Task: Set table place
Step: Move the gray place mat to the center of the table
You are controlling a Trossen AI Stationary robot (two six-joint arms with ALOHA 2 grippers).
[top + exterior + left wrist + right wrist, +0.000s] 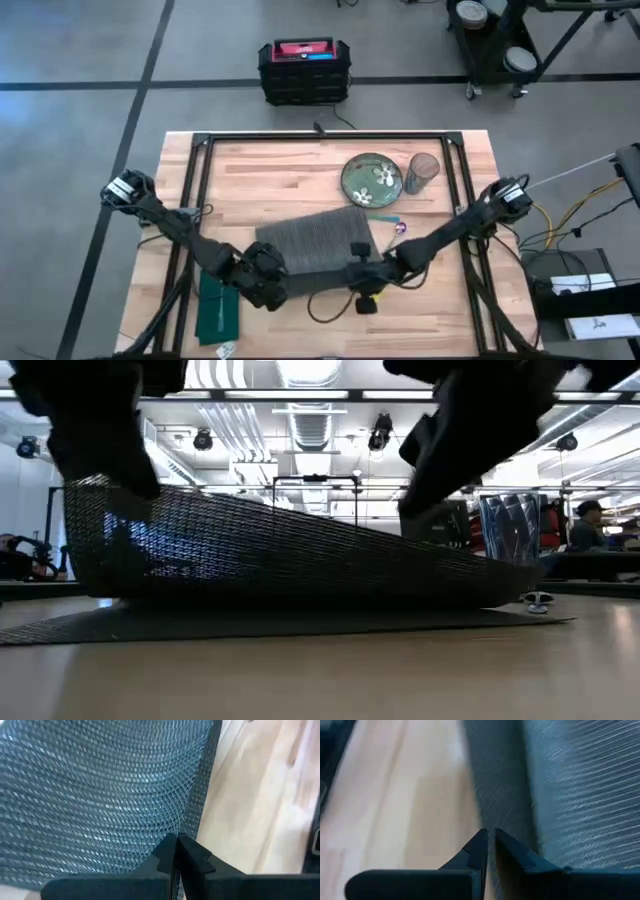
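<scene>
Placemat (318,240) at worktop (270,175) centre, near edge lifted, clamped by left pincer (272,277). Glass (423,171) beside plate (372,179), contents unclear. No readable writing.

Lab or workshop: exposed ceiling ducts (318,420), grey floor (80,60), equipment cart (500,45).

Overhead, table-level and close wrist views, all sharing the placemat (318,242).
</scene>
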